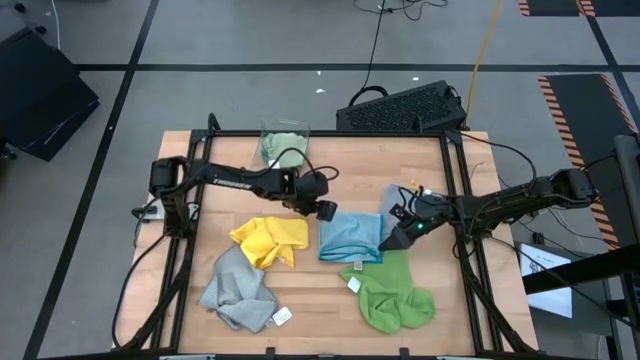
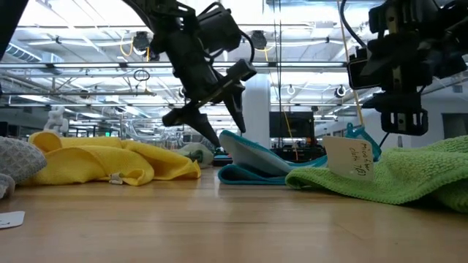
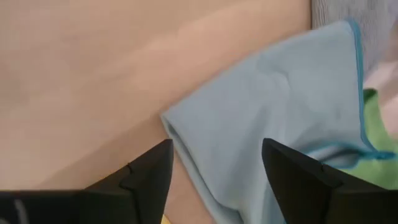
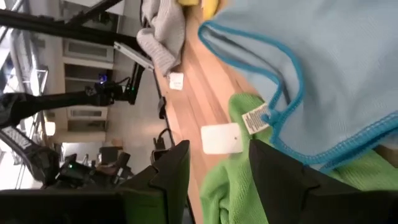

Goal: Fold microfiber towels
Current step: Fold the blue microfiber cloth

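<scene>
A folded light blue microfiber towel [image 1: 350,236] lies mid-table between a crumpled yellow towel [image 1: 270,240] and a bright green towel [image 1: 392,292]. The left gripper [image 1: 324,210] hangs open and empty just above its left edge; the right gripper [image 1: 393,240], fingers parted, hovers at its right corner.

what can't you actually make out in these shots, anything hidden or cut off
- Second grey towel: high view, mostly hidden under the right gripper and blue towel.
- Pale green towel: high view, blurred behind the bin's clear wall.
- White tag's writing: low view, too small.
- Grey towel: low view, cut off by the edge.
</scene>
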Robot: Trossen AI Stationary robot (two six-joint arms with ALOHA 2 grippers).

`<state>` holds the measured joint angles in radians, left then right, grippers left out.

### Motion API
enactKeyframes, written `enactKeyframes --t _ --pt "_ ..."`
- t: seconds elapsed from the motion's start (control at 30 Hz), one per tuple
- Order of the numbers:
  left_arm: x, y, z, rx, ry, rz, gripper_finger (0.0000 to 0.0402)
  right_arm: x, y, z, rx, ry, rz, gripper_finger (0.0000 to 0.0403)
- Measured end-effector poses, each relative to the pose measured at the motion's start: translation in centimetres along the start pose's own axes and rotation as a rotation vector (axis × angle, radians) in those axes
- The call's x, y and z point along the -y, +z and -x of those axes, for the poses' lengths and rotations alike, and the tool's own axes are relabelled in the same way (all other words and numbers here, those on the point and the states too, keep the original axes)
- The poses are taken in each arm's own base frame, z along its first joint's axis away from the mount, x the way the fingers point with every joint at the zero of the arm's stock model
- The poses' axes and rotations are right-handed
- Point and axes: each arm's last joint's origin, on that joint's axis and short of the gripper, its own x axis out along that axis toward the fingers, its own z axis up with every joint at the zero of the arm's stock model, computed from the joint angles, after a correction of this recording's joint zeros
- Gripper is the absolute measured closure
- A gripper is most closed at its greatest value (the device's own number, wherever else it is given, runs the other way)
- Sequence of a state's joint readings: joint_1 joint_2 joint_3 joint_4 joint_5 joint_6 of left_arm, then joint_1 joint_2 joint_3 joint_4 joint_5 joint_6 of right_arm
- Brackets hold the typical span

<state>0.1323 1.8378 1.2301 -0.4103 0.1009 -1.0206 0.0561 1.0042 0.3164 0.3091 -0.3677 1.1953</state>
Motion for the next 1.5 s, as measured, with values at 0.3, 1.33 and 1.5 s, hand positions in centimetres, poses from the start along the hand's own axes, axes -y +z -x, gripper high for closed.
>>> enactKeyframes --t 0.3,1.33,1.5 --pt "-0.7 1.0 -0.2 -0.036 -0.015 0.046 0.0196 -1.7 1.3 0.0 0.127 -0.08 0.143 0.0244" --pt "5.0 -6.0 0.8 -0.032 -0.056 0.196 0.0241 -1.1 1.1 0.0 0.134 -0.158 0.22 0.0243" --pt "4.3 -6.8 -1.8 -0.064 0.013 0.231 0.0211 -0.9 1.1 0.0 0.149 -0.177 0.224 0.0243"
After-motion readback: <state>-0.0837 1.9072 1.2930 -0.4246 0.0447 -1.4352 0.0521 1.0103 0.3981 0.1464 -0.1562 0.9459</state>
